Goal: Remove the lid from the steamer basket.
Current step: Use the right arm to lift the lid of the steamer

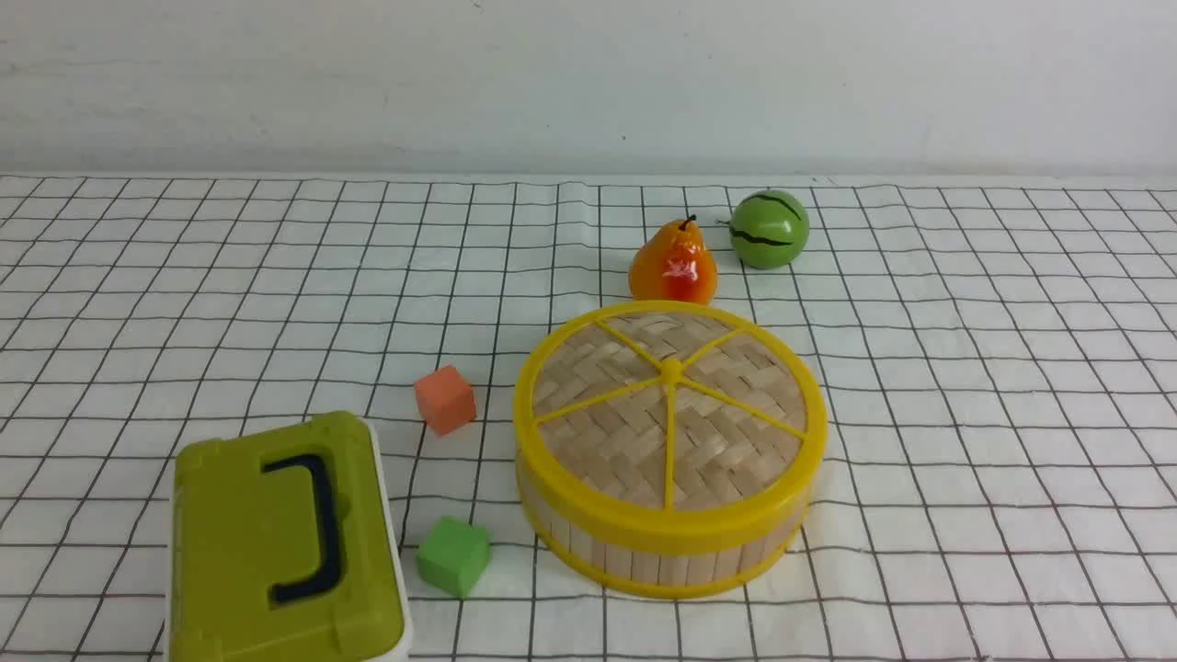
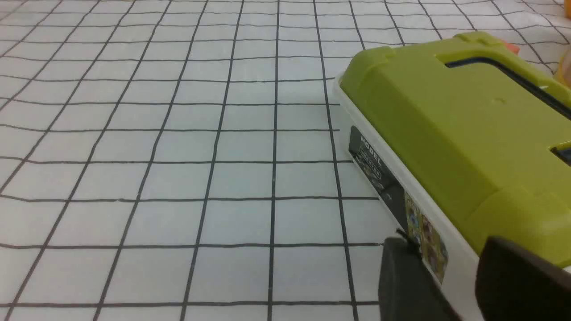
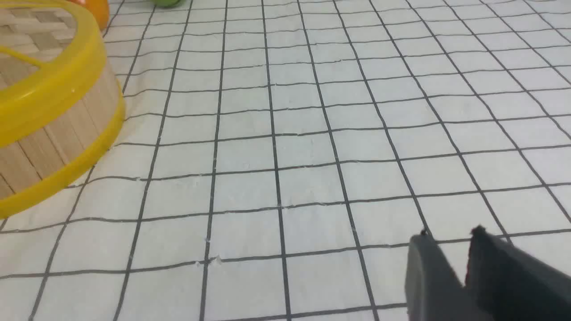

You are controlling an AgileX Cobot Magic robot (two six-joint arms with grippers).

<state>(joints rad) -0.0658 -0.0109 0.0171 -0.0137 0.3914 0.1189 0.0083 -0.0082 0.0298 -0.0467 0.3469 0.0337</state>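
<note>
The lid (image 1: 671,386), woven pale bamboo with a yellow rim and yellow spokes, sits shut on the steamer basket (image 1: 644,556) in the middle of the checked cloth. Neither arm shows in the front view. In the right wrist view the lid's rim (image 3: 49,93) and the basket's slatted wall (image 3: 67,133) lie well away from my right gripper (image 3: 450,234), whose fingers stand a narrow gap apart over bare cloth, holding nothing. My left gripper (image 2: 446,249) is open and empty, close beside the olive-green box (image 2: 455,125).
The olive-green box with a dark handle (image 1: 276,542) stands at the front left. An orange cube (image 1: 445,399) and a green cube (image 1: 453,555) lie between it and the basket. A pear (image 1: 674,265) and a small watermelon (image 1: 769,229) sit behind the basket.
</note>
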